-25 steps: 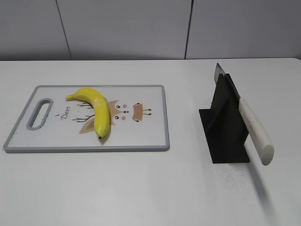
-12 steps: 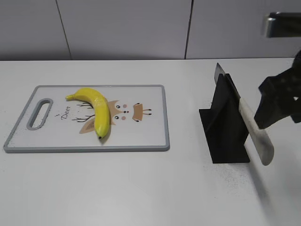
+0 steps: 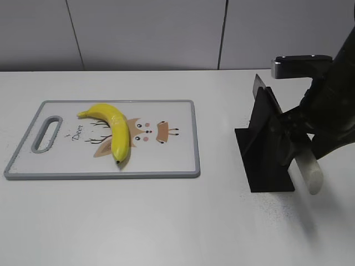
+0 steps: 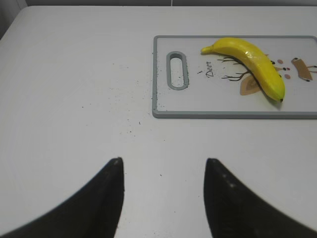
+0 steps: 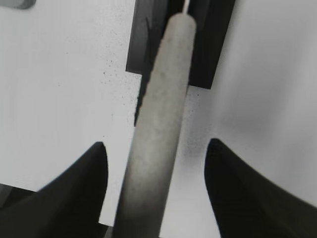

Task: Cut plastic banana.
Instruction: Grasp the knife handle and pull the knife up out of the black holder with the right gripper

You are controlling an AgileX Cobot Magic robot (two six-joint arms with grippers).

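Note:
The yellow plastic banana lies on a white cutting board with a grey rim at the left; both also show in the left wrist view, the banana and the board. A knife with a pale handle rests slanted in a black stand at the right. My right gripper is open, its fingers on either side of the knife handle without touching it. My left gripper is open and empty over bare table, in front of the board.
The white table is bounded at the back by a grey wall. The board has a handle slot at its left end. The right arm hangs over the stand.
The right arm came in from the right edge and dropped over the knife handle, which now lies between its open fingers. The banana, board and stand have not moved.

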